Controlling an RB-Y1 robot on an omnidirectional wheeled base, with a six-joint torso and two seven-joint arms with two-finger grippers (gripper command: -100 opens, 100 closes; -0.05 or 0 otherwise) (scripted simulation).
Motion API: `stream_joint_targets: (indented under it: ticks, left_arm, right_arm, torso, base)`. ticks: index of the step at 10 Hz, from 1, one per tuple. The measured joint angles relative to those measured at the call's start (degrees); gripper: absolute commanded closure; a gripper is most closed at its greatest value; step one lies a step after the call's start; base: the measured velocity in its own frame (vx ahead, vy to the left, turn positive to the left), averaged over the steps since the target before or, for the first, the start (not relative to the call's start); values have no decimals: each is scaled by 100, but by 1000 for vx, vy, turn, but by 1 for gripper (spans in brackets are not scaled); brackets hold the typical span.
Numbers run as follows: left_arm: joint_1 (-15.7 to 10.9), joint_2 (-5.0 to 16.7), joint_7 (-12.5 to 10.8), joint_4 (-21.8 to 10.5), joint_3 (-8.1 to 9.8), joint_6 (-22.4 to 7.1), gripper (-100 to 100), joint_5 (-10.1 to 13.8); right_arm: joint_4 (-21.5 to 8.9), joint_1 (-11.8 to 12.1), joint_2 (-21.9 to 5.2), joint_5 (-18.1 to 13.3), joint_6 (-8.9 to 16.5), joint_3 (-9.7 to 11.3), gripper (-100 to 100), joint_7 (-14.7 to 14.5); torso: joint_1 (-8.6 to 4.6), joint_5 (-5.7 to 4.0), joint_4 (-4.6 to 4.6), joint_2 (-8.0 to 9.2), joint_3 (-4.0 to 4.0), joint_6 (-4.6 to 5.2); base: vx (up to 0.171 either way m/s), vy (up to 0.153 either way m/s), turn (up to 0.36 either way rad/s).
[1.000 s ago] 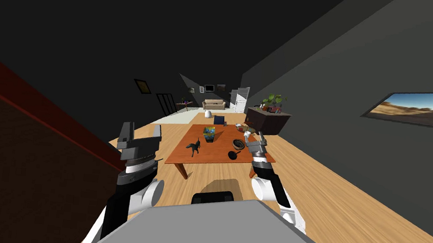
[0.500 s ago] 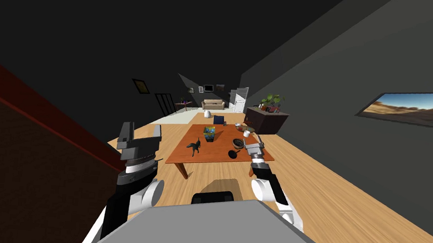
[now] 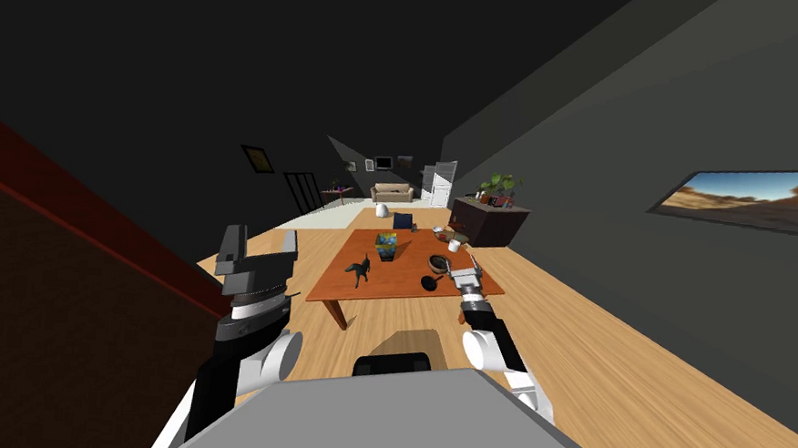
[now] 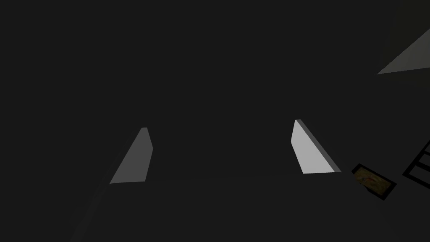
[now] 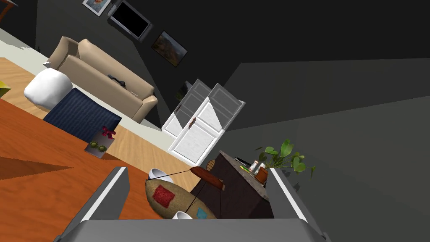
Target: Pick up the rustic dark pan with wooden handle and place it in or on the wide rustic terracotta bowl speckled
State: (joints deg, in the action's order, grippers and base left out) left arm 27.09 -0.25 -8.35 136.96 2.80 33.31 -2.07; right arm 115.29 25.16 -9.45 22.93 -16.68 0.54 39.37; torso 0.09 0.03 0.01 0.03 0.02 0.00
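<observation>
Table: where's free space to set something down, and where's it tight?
Free: the table strip along its near edge, between the dog figure and the pan; also the middle, between the cube and the bowl. Crowded: the right side, where pan, bowl, white cup and the right gripper bunch together.
</observation>
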Motion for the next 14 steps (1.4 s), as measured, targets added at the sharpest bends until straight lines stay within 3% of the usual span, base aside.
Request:
stream_joint_targets:
  ticks: [9, 12, 14]
  left_arm:
    - [0, 0, 0, 0, 0, 0, 0, 0]
    - [0, 0, 0, 0, 0, 0, 0, 0]
    - [0, 0, 0, 0, 0, 0, 0, 0]
  right_arm:
    - [-820, -127, -15, 842, 559, -13, -100, 1332]
    - [-1316, -279, -43, 1215, 733, -10, -100, 1825]
    - [-1466, -283, -25, 1444, 923, -28, -100, 2150]
  torso:
    - [-3, -1, -1, -5, -3, 0]
    - [-5, -1, -2, -10, -5, 0]
    - [-5, -1, -2, -9, -5, 0]
  base:
    - [-1, 16, -21]
    - [8, 14, -20]
    - [11, 10, -22]
